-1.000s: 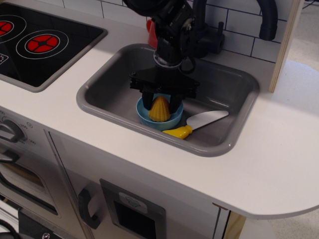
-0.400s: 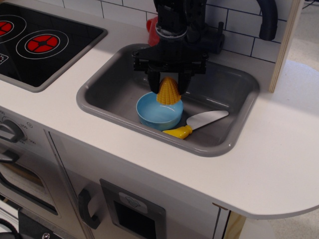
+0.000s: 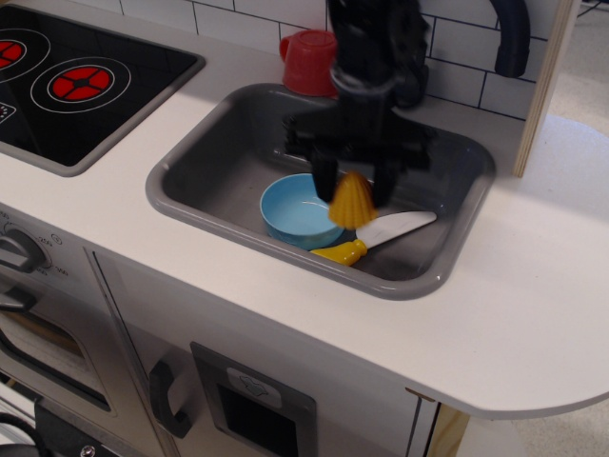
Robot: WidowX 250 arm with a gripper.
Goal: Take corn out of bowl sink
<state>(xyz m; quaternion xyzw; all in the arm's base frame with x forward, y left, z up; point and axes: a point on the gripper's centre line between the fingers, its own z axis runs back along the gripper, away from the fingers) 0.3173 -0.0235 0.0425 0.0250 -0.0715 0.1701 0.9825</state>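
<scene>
The yellow ribbed corn point(image 3: 353, 202) hangs in my black gripper point(image 3: 355, 190), which is shut on it above the grey sink point(image 3: 200, 157). The corn is clear of the light blue bowl point(image 3: 300, 210) and sits just past the bowl's right rim, over the blade end of the toy knife. The bowl is empty and rests on the sink floor near the front wall.
A yellow-handled toy knife point(image 3: 371, 238) lies in the sink to the right of the bowl. A red cup point(image 3: 309, 61) stands on the counter behind the sink. The black stovetop point(image 3: 76, 81) is at the left. A black tap point(image 3: 511, 38) rises at the back right.
My gripper lifted the corn out of the bowl, then carried it to the right and slightly down. The bowl now stands empty. The red cup is now uncovered.
</scene>
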